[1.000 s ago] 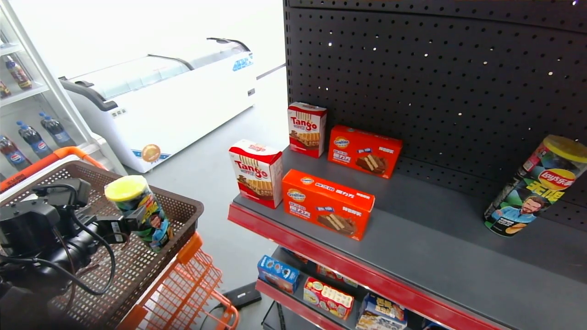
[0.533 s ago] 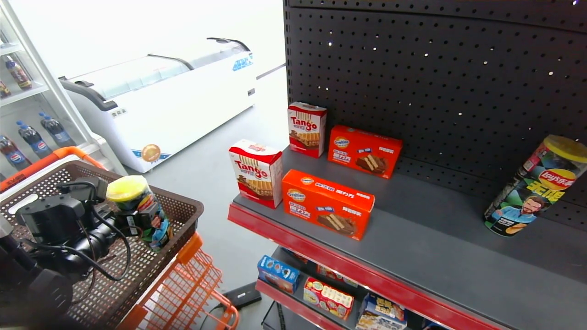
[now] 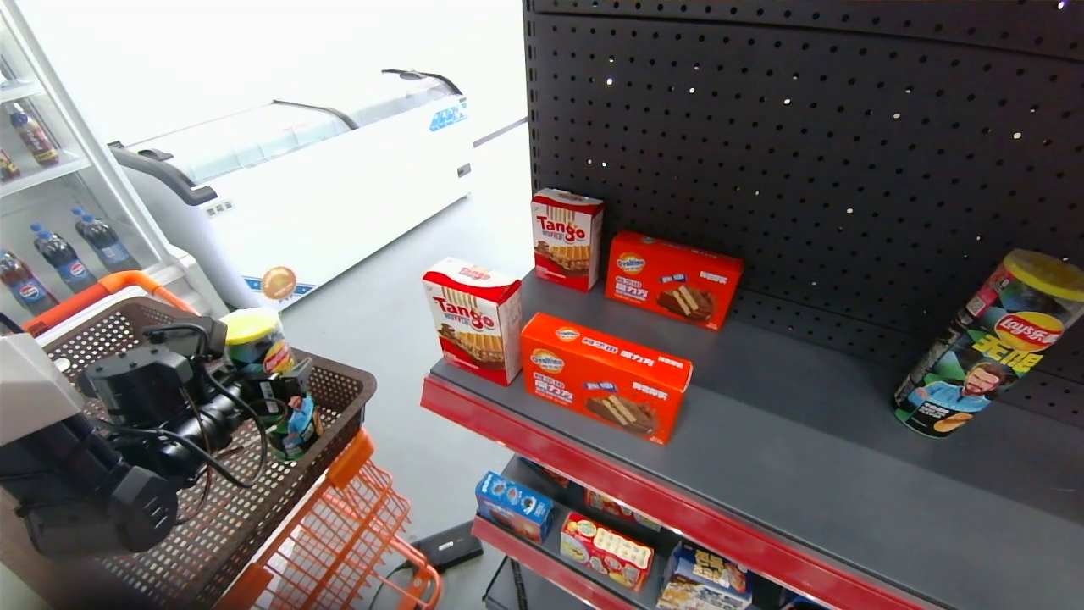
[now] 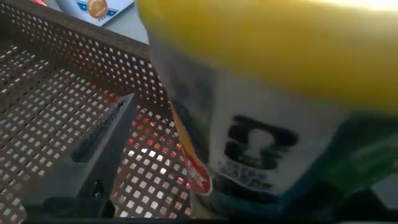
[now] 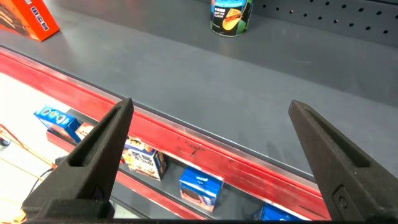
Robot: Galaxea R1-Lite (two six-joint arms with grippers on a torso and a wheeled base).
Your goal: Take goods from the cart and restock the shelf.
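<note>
A chip can [image 3: 252, 341] with a yellow lid rests tilted in the brown cart basket [image 3: 354, 383], and my left gripper [image 3: 284, 395] is starting to close on its middle. In the left wrist view the chip can [image 4: 267, 143] sits close against one black finger [image 4: 93, 155]. My right gripper [image 5: 214, 168] stands open in front of the grey shelf [image 5: 249, 93], above its red front edge, holding nothing. A second chip can [image 3: 987, 347] stands in front of the pegboard at the right of the shelf [image 3: 804, 457]; it shows in the right wrist view as the far can [image 5: 230, 15].
Two red-and-white wafer boxes [image 3: 474, 318] [image 3: 566, 237] and two orange boxes [image 3: 603, 377] [image 3: 673, 280] fill the shelf's left end. Small boxes [image 3: 605, 551] sit on the lower shelf. A white chest freezer [image 3: 296, 186] and a drinks fridge [image 3: 51, 246] stand behind the orange cart frame [image 3: 339, 542].
My left arm has moved right and away from me, toward the basket's far rim. The shelf goods have stayed put.
</note>
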